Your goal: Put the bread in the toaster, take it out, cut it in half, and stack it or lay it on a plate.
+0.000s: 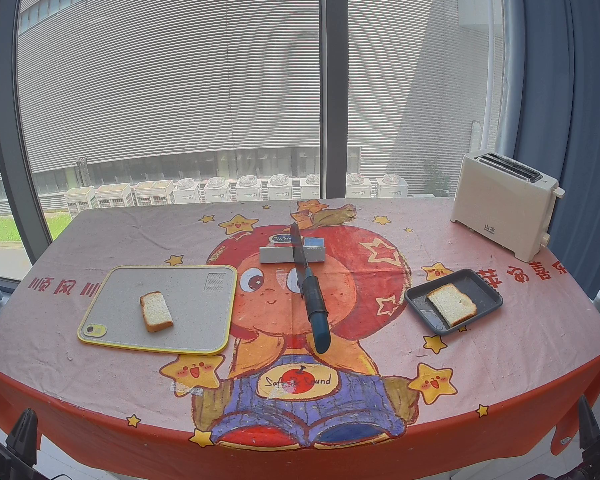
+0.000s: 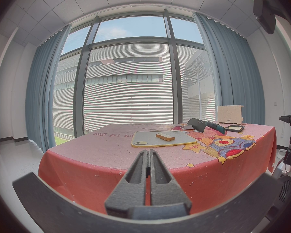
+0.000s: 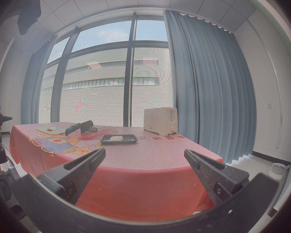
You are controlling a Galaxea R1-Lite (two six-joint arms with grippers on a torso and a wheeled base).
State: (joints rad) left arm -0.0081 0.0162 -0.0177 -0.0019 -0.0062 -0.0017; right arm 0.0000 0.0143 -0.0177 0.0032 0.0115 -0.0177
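Observation:
One half slice of bread (image 1: 156, 311) lies on the grey cutting board (image 1: 200, 328) at the table's left. The other half of bread (image 1: 451, 304) rests in the dark plate (image 1: 485, 291) on the right. A knife (image 1: 310, 288) with a blue-black handle leans on its grey rest (image 1: 271, 254) at the centre. The cream toaster (image 1: 505, 203) stands at the far right with bare slots. My left gripper (image 2: 148, 155) is shut and hangs low off the table's near left edge. My right gripper (image 3: 144, 155) is open, low off the table's near right edge, with nothing between its fingers.
A pink cartoon tablecloth (image 1: 353, 368) covers the table, with a window directly behind it and a blue curtain (image 1: 573, 101) at the right. Bare cloth lies between the board, the knife and the plate.

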